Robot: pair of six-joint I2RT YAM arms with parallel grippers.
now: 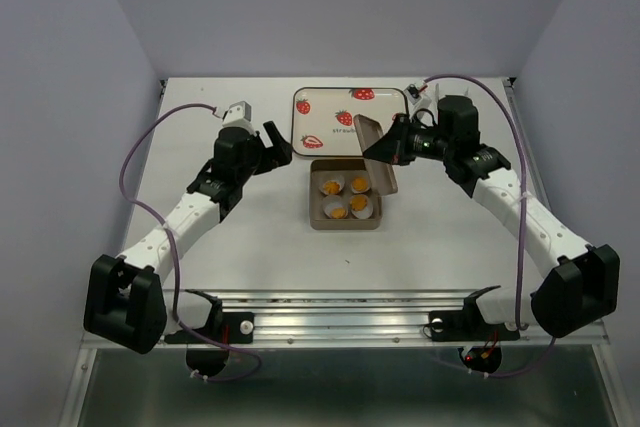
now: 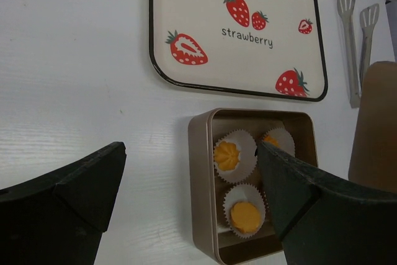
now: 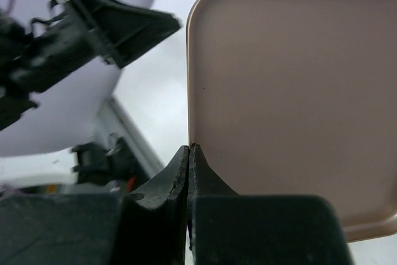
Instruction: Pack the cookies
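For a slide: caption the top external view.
Right gripper holds the lid tilted above the tin of four cookies; left gripper hovers open.

Orange-yellow cookies [image 2: 227, 155], white cups [image 2: 249, 151], tan tin [image 2: 201, 184] and lid [image 3: 291, 91], cream tray [image 2: 198, 10] printed with red strawberries [image 2: 237, 8]

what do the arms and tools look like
The left arm and right arm have white links, black joints and black bases, each trailed by a looping purple cable. The left tool and right tool are black with wedge-shaped fingers.

High rear camera overlooks the table [image 1: 250, 247]; close left wrist view shares tin [image 2: 201, 184] and cookies [image 2: 227, 155].
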